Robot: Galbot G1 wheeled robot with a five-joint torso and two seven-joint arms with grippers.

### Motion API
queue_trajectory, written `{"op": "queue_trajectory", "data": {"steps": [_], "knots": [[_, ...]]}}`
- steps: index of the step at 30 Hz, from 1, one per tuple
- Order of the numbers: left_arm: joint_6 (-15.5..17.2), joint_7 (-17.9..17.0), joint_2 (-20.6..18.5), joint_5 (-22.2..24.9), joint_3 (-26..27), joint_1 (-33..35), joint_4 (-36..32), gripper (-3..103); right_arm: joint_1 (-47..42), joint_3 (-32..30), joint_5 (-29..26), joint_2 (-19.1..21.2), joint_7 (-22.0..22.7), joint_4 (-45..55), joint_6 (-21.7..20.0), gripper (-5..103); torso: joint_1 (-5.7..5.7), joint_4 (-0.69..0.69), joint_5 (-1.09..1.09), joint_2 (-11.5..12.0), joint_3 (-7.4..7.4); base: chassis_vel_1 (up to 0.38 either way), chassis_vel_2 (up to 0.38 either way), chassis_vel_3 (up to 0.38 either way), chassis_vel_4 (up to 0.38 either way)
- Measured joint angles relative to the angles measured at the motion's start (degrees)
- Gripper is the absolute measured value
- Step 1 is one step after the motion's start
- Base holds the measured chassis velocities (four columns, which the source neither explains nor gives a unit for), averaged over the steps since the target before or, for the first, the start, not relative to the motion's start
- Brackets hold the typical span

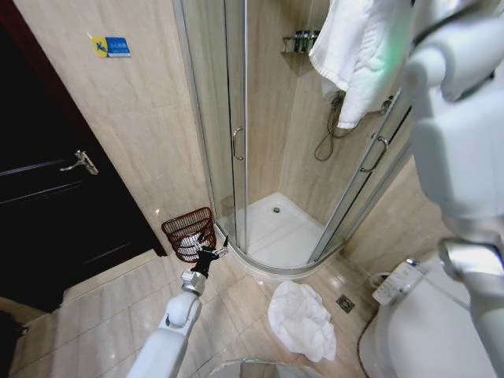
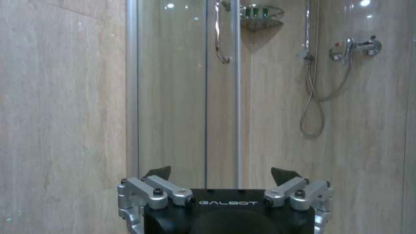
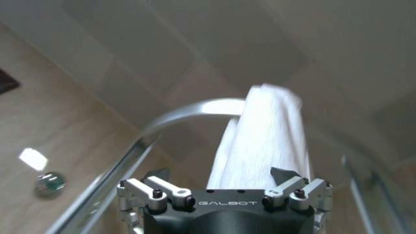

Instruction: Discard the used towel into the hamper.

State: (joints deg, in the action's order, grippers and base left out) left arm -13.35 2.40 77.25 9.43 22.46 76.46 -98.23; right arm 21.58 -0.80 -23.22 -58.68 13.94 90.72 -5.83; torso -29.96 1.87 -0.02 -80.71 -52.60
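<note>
Bathroom floor (image 1: 102,315) of pale tiles runs from a dark door (image 1: 47,213) on the left to a white toilet (image 1: 425,331) on the right. The hamper (image 1: 189,234), a small brown wire basket, stands on the floor against the wall, just beside the glass shower (image 1: 236,142) and its curved step. A white towel (image 1: 301,319) lies crumpled on the tiles between the shower step and the toilet, well apart from the hamper. A small floor drain (image 1: 345,302) sits just beside that towel.

A second white towel (image 1: 358,51) hangs high over the top rail of the shower door. In the right wrist view the right gripper (image 3: 222,174) is up there with it, its 2 fingers (image 3: 159,174) spread apart with the hanging cloth (image 3: 263,141) between them. Whether they touch the cloth, I cannot tell. The big white right arm (image 1: 457,118) covers much of the right side of the head view.

The left gripper (image 1: 211,253) is low down, right by the hamper's near side. In the left wrist view its 2 fingers (image 2: 158,172) are spread wide with nothing between them, and it faces the shower glass (image 2: 172,97) and the hose (image 2: 312,97) inside.

The open tiles in front of the door give the most room. The space by the shower is tight, with the hamper, the step and the toilet all near.
</note>
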Motion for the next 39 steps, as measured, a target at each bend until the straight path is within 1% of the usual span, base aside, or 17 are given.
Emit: {"op": "queue_trajectory", "data": {"steps": [4,9,14,17,19,21,24,25,27,29,31,32,33,34,37,38,39], "knots": [[-0.05,0.05,0.34,-0.07,-0.13,-0.49,0.19,100,3.85,0.20,3.24,-2.35,2.25,-3.05,-1.83,100,0.01,0.00,0.00,0.01,0.01,0.000,0.000,0.000,0.000],[-0.04,0.07,0.39,-0.05,-0.16,-0.72,0.06,100,7.74,0.06,3.11,-4.50,4.31,-8.25,-3.40,100,0.01,-0.01,0.01,0.02,0.01,0.000,0.000,0.000,0.000],[-0.57,0.08,0.34,0.09,0.13,-0.67,0.29,100,8.86,0.64,-3.29,-4.80,4.69,-10.44,-4.56,100,0.01,-0.01,0.02,0.03,0.01,0.000,0.000,0.000,0.000],[-0.91,0.08,0.27,0.28,0.51,-0.31,-0.06,100,8.45,1.11,-10.51,-4.74,5.94,-10.22,-5.99,96,0.02,-0.01,0.02,0.04,0.02,0.000,0.000,0.000,0.000],[-0.93,0.07,0.26,0.29,0.54,-0.30,-0.08,100,8.42,1.12,-10.87,-4.76,6.03,-10.21,-6.05,96,0.02,-0.01,0.02,0.04,0.02,0.000,0.000,0.000,0.000],[-1.24,0.02,0.03,0.57,0.92,-0.34,-0.05,100,8.05,1.13,-13.21,-5.04,6.71,-10.65,-6.22,82,0.02,0.00,0.01,0.04,0.02,0.000,0.000,0.000,0.000],[-1.49,-0.01,-0.13,0.89,1.19,-0.32,0.25,100,7.61,0.89,-12.81,-4.99,6.61,-10.79,-6.02,82,0.02,0.00,0.01,0.04,0.02,0.000,0.000,0.000,0.000],[-1.61,-0.01,-0.23,0.99,1.27,-0.29,0.38,100,7.41,0.77,-12.55,-4.87,6.51,-10.78,-5.96,65,0.02,0.00,0.02,0.04,0.02,0.000,0.000,0.000,0.000],[-1.66,-0.01,-0.27,1.02,1.30,-0.27,0.45,100,7.33,0.74,-12.44,-4.81,6.46,-10.77,-5.94,65,0.02,0.00,0.02,0.04,0.02,0.000,0.000,0.000,0.000],[-1.90,-0.01,-0.31,1.08,1.33,-0.27,0.73,100,6.91,0.52,-12.10,-4.49,5.99,-10.59,-5.61,54,0.02,-0.01,0.02,0.04,0.02,0.000,0.000,0.000,0.000],[-2.18,-0.01,-0.30,1.08,1.31,-0.32,0.94,100,6.41,0.31,-12.52,-4.30,5.61,-9.95,-5.42,54,0.02,-0.01,0.02,0.04,0.02,0.000,0.000,0.000,0.000],[-2.27,-0.01,-0.29,1.08,1.27,-0.33,1.01,100,5.94,0.27,-13.14,-4.13,5.56,-9.31,-5.42,42,0.02,-0.01,0.01,0.04,0.03,0.000,0.000,0.000,0.000],[-2.28,0.00,-0.30,1.07,1.22,-0.32,1.01,100,5.48,0.26,-13.77,-3.98,5.56,-8.73,-5.46,42,0.02,-0.01,0.02,0.04,0.03,0.000,0.000,0.000,0.000],[-2.28,0.01,-0.30,1.06,1.20,-0.32,1.01,100,5.25,0.26,-14.04,-3.89,5.58,-8.49,-5.49,32,0.02,0.00,0.01,0.04,0.03,0.000,0.000,0.000,0.000],[-2.28,0.03,-0.28,1.05,1.19,-0.32,1.01,100,4.88,0.26,-14.29,-3.76,5.59,-8.27,-5.50,32,0.02,0.00,0.01,0.05,0.03,0.000,0.000,0.000,0.000],[-2.28,0.04,-0.22,1.04,1.18,-0.29,1.01,100,4.60,0.20,-14.37,-3.63,5.58,-8.27,-5.48,20,0.02,0.00,0.01,0.04,0.03,0.000,0.000,0.000,0.000],[-2.28,0.06,-0.21,1.03,1.19,-0.22,1.01,100,4.46,0.17,-14.51,-3.54,5.52,-8.27,-5.46,20,0.02,0.00,0.01,0.05,0.03,0.000,0.000,0.000,0.000]]}}
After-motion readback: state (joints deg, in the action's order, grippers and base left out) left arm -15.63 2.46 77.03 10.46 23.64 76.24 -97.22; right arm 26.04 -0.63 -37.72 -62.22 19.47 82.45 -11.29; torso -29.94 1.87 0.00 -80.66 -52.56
